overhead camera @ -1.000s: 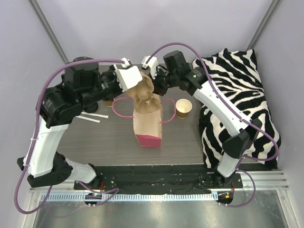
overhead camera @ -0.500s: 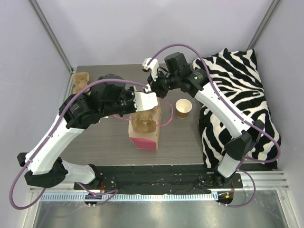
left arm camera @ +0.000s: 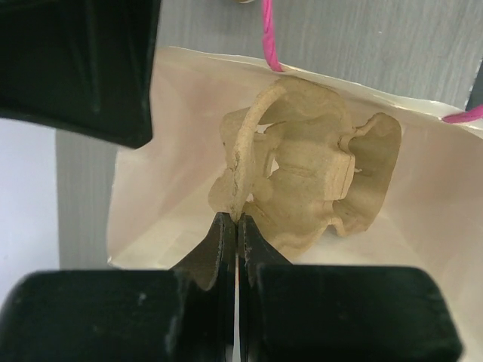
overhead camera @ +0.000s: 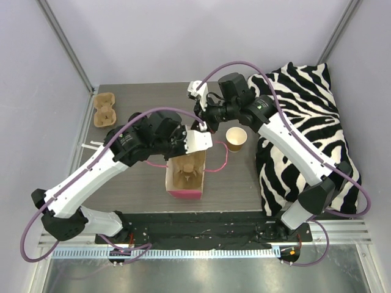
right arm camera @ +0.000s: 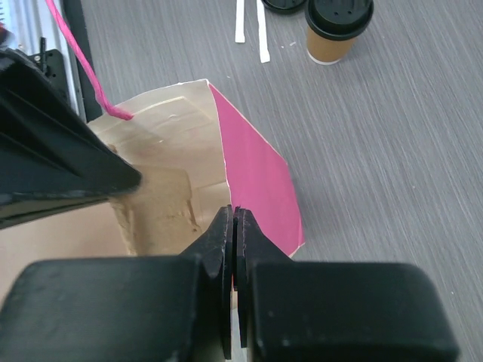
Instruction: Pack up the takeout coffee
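Observation:
A pink paper bag (overhead camera: 183,190) (right arm camera: 260,177) stands open at the table's middle. A brown pulp cup carrier (overhead camera: 186,173) (left arm camera: 309,181) sits inside it. My left gripper (overhead camera: 190,157) (left arm camera: 238,221) reaches down into the bag, shut on the carrier's thin edge. At the bag's far side my right gripper (overhead camera: 204,127) (right arm camera: 235,215) is shut on the rim. An open paper cup (overhead camera: 236,138) stands to the right of the bag. A lidded coffee cup (right arm camera: 339,26) shows only in the right wrist view, beyond the bag.
A second pulp carrier (overhead camera: 105,110) lies at the back left. White stir sticks (overhead camera: 91,145) (right arm camera: 250,23) lie on the table's left side, and a black lid (right arm camera: 283,5) lies near them. A zebra-striped cushion (overhead camera: 305,122) fills the right side. The bag's pink string handle (overhead camera: 221,160) loops out to the right.
My left arm has swung forward and lowered the carrier from above the bag down into it. The bag has shifted slightly toward the near edge, my right gripper following its rim.

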{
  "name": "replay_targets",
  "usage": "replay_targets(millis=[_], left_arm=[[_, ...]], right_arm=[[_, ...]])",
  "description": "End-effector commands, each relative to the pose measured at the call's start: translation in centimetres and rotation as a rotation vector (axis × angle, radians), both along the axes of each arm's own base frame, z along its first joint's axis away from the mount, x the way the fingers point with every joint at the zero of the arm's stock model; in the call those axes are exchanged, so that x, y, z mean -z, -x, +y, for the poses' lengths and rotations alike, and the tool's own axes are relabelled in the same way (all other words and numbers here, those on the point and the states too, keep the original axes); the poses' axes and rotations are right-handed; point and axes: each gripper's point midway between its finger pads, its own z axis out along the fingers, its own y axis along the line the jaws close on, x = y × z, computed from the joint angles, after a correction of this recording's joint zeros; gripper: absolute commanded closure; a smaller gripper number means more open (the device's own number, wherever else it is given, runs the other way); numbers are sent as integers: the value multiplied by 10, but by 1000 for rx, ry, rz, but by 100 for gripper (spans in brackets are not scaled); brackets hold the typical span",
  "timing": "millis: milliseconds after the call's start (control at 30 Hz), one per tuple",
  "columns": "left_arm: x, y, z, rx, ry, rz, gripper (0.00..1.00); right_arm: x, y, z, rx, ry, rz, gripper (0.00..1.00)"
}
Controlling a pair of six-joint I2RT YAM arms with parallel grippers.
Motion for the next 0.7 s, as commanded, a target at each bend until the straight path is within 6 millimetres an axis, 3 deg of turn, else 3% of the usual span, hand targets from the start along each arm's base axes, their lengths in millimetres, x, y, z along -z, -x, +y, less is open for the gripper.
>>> replay_targets(millis=[0, 300, 667], left_arm=[[3, 1, -19, 30, 78, 26, 100], [30, -12, -16, -4, 75, 107, 100], [61, -7, -15, 1, 37, 199, 100]], right_arm=[[-28, 11, 1, -55, -82, -62, 99], [-23, 18, 0, -70, -88, -49, 99], [-18, 20, 2, -78, -92, -28, 99]])
